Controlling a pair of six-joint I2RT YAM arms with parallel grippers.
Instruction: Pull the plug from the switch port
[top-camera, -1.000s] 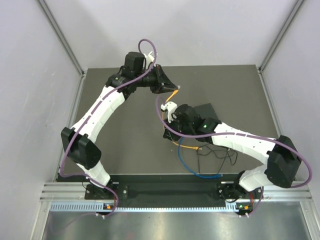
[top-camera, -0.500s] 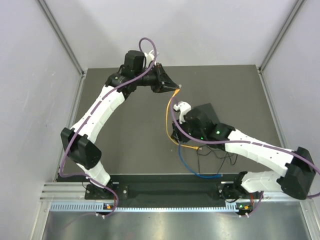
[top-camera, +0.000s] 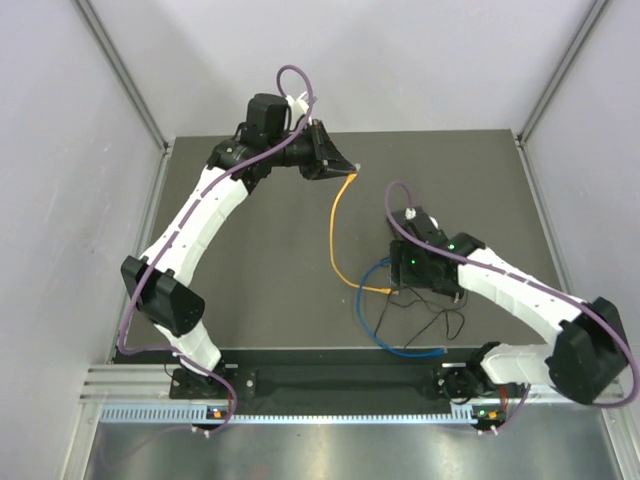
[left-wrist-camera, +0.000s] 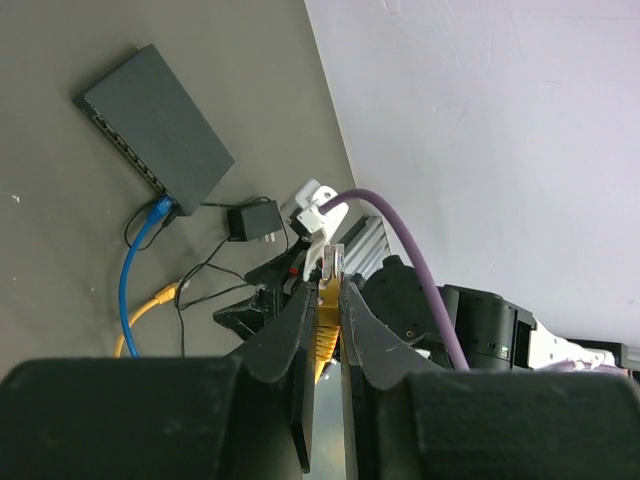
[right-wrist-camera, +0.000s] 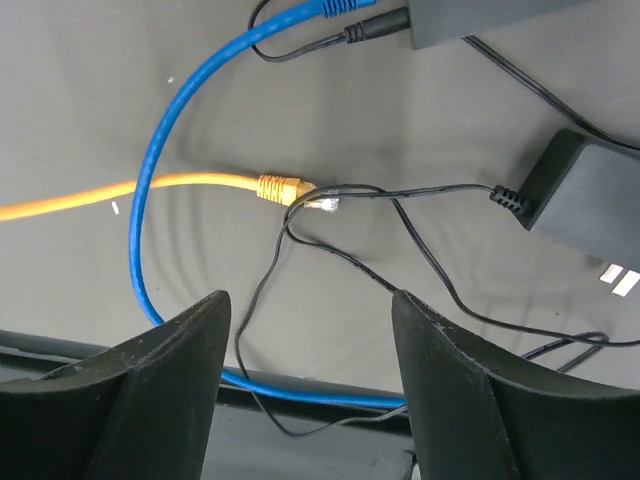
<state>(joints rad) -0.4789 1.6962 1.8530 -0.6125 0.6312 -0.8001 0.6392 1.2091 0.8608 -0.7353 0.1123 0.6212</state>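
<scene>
— Two grippers to check. What has the left gripper (left-wrist-camera: 327, 295) got?
— Its fingers are pinched tight on a yellow plug (left-wrist-camera: 331, 262), up in the air at the far side, well apart from the switch (left-wrist-camera: 155, 130).
— And the switch?
— Flat on the table (right-wrist-camera: 80, 100), right of centre, just beside the right gripper (right-wrist-camera: 308, 305). A blue plug (left-wrist-camera: 160, 208) sits in it at one end of its front edge, with a thin black power lead (right-wrist-camera: 375, 28) next to it.
— Right gripper's fingers?
— Spread wide, holding nothing, hanging above the loose other end of the yellow cable (right-wrist-camera: 120, 188), which lies unplugged near the black adapter (right-wrist-camera: 590, 200).
</scene>
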